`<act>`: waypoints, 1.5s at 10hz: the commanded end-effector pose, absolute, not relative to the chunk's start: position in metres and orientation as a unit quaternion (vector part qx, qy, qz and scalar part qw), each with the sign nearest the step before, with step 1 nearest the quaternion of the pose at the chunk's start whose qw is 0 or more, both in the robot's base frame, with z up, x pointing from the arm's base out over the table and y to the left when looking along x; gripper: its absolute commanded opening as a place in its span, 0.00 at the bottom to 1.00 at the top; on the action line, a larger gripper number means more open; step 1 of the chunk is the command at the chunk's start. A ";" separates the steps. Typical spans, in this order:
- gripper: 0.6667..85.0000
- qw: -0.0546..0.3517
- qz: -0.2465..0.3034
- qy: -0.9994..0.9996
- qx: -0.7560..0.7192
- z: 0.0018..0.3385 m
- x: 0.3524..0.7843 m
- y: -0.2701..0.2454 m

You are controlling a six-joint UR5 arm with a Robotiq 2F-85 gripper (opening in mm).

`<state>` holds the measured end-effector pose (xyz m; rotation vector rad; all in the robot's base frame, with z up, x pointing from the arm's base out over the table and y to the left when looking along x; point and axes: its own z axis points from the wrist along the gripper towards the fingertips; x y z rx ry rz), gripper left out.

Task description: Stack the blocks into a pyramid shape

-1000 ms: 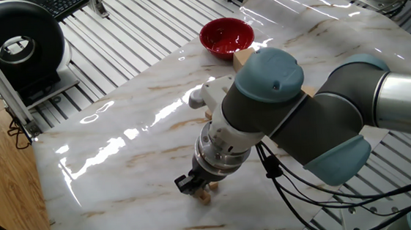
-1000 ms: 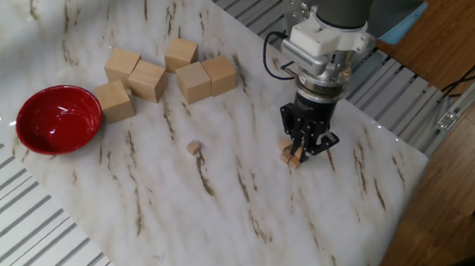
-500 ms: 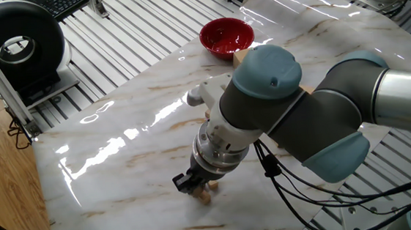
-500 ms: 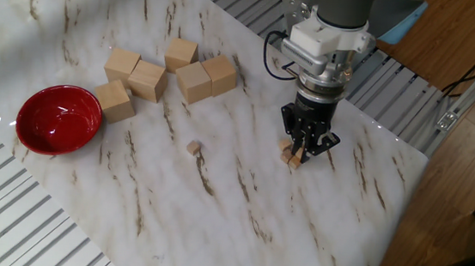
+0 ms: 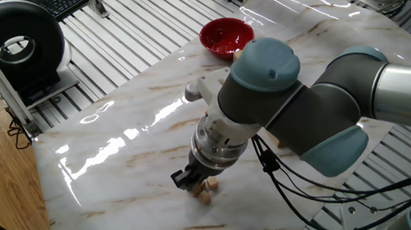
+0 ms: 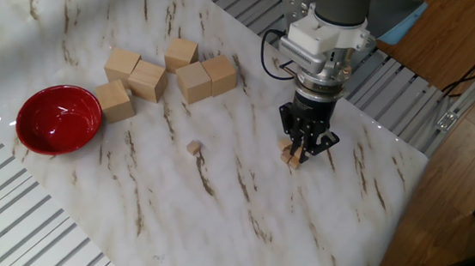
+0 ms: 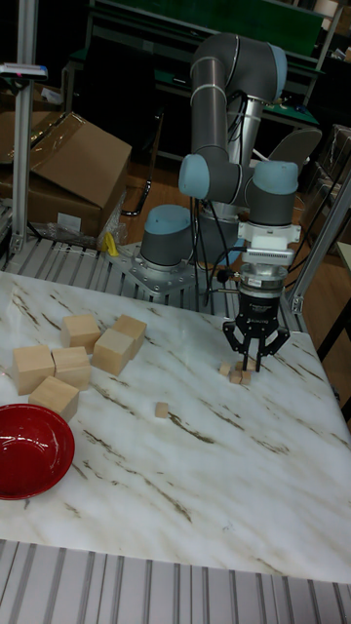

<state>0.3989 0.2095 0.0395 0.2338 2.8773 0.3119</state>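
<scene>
Hand (image 6: 304,145) is seen low over the small pile of blocks (image 6: 290,155) near the desk's (image 6: 214,208) far right edge; whether a cube is gripped cannot be told. Since a second ago the wrist has been turned slightly, the pile unmoved, so a placement is judged under way. One tiny cube (image 6: 192,148) lies apart, mid-desk. The large wooden blocks (image 6: 167,73) and red bowl (image 6: 58,118) sit toward the left.
</scene>
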 end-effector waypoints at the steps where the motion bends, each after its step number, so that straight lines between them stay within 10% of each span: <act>1: 0.12 0.136 0.101 0.984 0.057 0.045 0.413 0.205; 15: 0.09 0.153 0.044 0.982 -0.101 0.048 0.472 0.130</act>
